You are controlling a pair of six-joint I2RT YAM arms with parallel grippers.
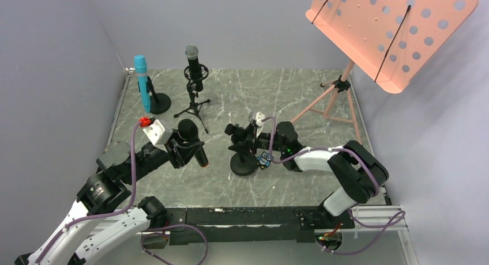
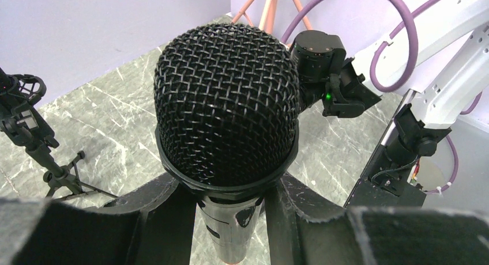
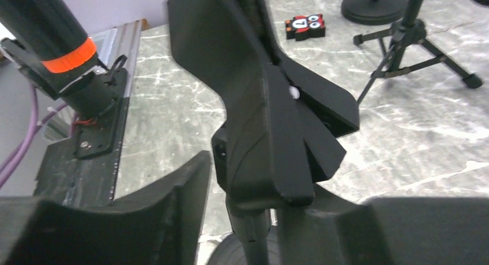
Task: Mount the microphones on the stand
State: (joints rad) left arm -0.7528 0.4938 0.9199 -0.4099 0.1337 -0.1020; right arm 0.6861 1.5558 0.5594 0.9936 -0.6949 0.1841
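Note:
My left gripper (image 1: 185, 150) (image 2: 230, 219) is shut on the all-black microphone (image 1: 189, 131) (image 2: 225, 103) just below its mesh head. Its orange-ringed end (image 1: 204, 162) (image 3: 69, 55) points down and toward the stand. That stand (image 1: 244, 164) has a round base and a black clip (image 1: 233, 129) (image 3: 271, 127) on top. My right gripper (image 1: 241, 141) (image 3: 248, 190) is part open around the stand's stem (image 3: 254, 236) right under the clip. The light blue microphone (image 1: 141, 80) stands in a round-base stand at the back left. The black microphone with a silver mesh head (image 1: 193, 60) sits on a tripod stand (image 1: 194, 106).
A small blue owl figure (image 1: 265, 159) lies beside the stand's base. A red and black owl block (image 3: 305, 27) lies near the tripod (image 3: 415, 52). A pink music stand (image 1: 392, 29) on a tripod (image 1: 328, 101) fills the back right. Grey walls close in the table.

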